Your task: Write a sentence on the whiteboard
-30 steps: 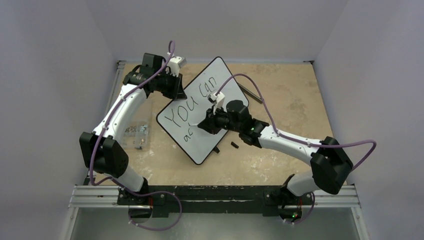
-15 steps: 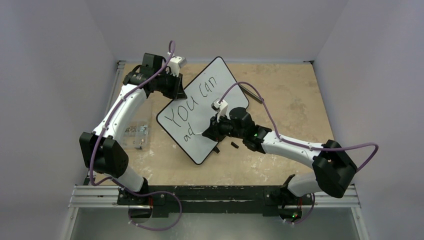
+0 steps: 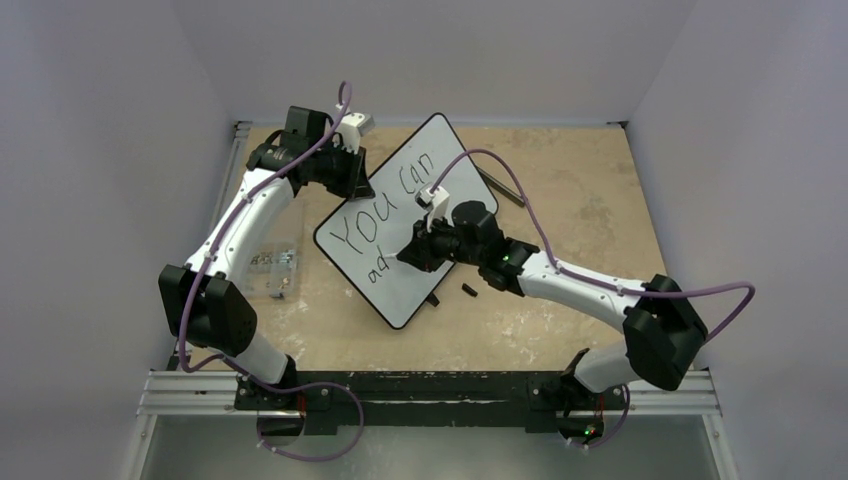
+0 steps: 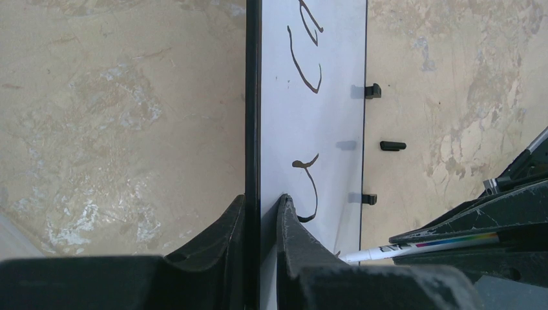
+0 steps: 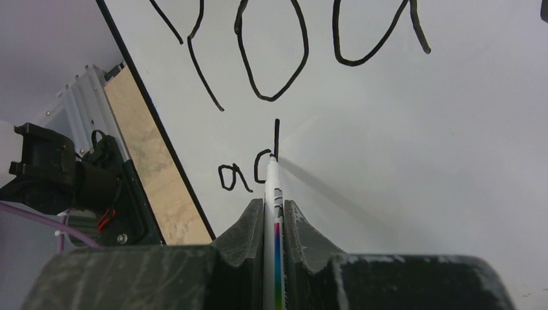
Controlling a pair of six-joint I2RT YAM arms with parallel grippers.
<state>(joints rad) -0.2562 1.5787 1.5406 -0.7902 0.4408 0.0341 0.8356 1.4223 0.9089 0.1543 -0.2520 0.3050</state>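
The whiteboard (image 3: pixel 420 175) lies tilted on the table, black-framed, with "You can" and below it "ac" plus a vertical stroke (image 3: pixel 375 268). My left gripper (image 3: pixel 352 180) is shut on the board's left edge; in the left wrist view the jaws pinch the frame (image 4: pixel 253 129) at the gripper (image 4: pixel 261 203). My right gripper (image 3: pixel 408 250) is shut on a white marker (image 5: pixel 274 213), its tip touching the board partway up the new stroke (image 5: pixel 276 139). The lettering (image 5: pixel 271 51) fills the top of the right wrist view. The marker also shows in the left wrist view (image 4: pixel 413 247).
A small black marker cap (image 3: pixel 468 291) lies on the table right of the board, also in the left wrist view (image 4: pixel 392 145). A thin dark rod (image 3: pixel 500 186) lies behind the board. Small metal parts (image 3: pixel 270 262) sit near the left arm. Walls enclose three sides.
My right gripper moved down the board then back up with the marker, adding a vertical stroke after "ac". The left gripper and the board have stayed still.
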